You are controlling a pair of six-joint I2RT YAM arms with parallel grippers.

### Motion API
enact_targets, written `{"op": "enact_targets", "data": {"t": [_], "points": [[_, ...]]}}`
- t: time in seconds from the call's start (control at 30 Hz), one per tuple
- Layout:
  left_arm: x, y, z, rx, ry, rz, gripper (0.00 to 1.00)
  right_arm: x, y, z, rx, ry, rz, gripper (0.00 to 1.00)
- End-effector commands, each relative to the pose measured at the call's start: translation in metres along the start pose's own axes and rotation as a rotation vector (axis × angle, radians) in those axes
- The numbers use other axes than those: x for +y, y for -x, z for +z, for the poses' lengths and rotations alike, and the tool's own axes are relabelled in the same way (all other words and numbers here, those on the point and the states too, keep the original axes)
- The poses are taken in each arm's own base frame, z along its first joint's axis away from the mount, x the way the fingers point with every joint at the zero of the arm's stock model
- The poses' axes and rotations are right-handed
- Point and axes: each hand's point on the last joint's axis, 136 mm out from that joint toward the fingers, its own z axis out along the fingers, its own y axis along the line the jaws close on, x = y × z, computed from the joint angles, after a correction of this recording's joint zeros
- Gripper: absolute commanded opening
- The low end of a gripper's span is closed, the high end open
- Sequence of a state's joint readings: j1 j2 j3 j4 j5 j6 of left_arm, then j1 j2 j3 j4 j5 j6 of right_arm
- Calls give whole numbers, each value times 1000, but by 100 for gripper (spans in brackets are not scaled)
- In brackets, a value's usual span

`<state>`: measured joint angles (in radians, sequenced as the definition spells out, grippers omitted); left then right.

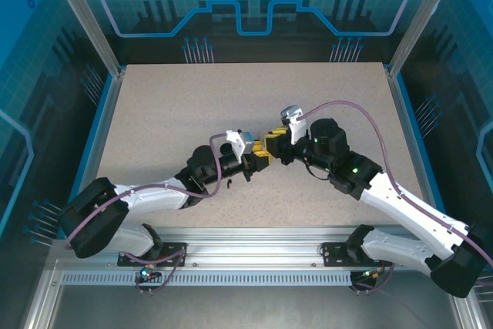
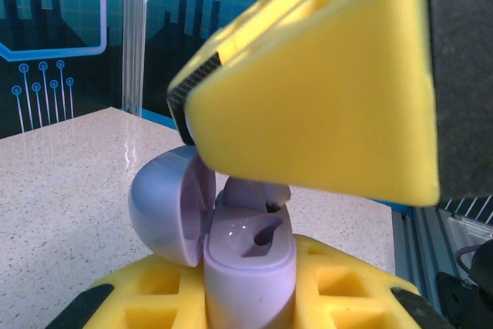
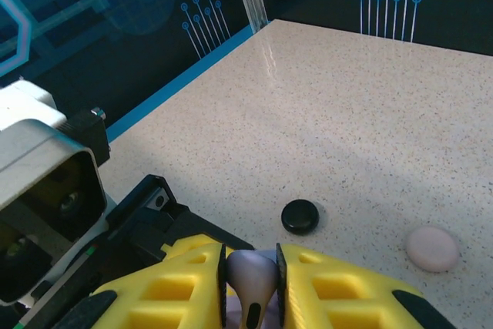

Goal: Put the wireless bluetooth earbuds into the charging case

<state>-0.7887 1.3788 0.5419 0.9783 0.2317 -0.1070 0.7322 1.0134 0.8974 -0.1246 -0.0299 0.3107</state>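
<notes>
Closest to the camera, my two arms are reaching from the near edge of the bench (image 1: 192, 98) toward its middle, and there the grippers are meeting tip to tip. My left gripper (image 2: 248, 292) is clenching the lower part of the lilac charging case (image 2: 246, 267). It is standing upright between the yellow fingers, and its lid (image 2: 173, 206) is hanging open to one side. My right gripper (image 3: 251, 267) is pinching the lilac earbud (image 3: 250, 283) tightly between its pads and is holding it just above the open case. The earbud is touching the top of the case beside an empty pocket, but I cannot tell if it is sitting fully inside. Farther away on the bench, beyond my right gripper, a black round case (image 3: 300, 216) and a pale pink round case (image 3: 432, 249) are lying closed, apart from each other.
</notes>
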Motion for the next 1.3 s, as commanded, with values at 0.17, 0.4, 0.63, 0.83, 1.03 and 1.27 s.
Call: {"op": "enact_targets", "data": {"t": [0.17, 0.4, 0.63, 0.83, 1.03, 1.27], "points": [[-10, 21, 5, -61, -48, 0, 3, -3, 15, 2, -67, -14, -6, 24], [-11, 25, 6, -68, -52, -26, 3, -4, 13, 3, -67, -14, -5, 24], [-12, 29, 7, -70, -53, -39, 3, -10, -4, 8, -29, -35, -10, 24], [-12, 29, 6, -68, -50, -34, 3, -12, -9, 8, -12, -39, -6, 24], [-10, 28, 7, -68, -44, -29, 3, -7, -15, 5, 15, -18, -1, 24], [-10, 28, 8, -67, -43, -30, 3, -8, -20, 1, 20, -22, 2, 24]]}}
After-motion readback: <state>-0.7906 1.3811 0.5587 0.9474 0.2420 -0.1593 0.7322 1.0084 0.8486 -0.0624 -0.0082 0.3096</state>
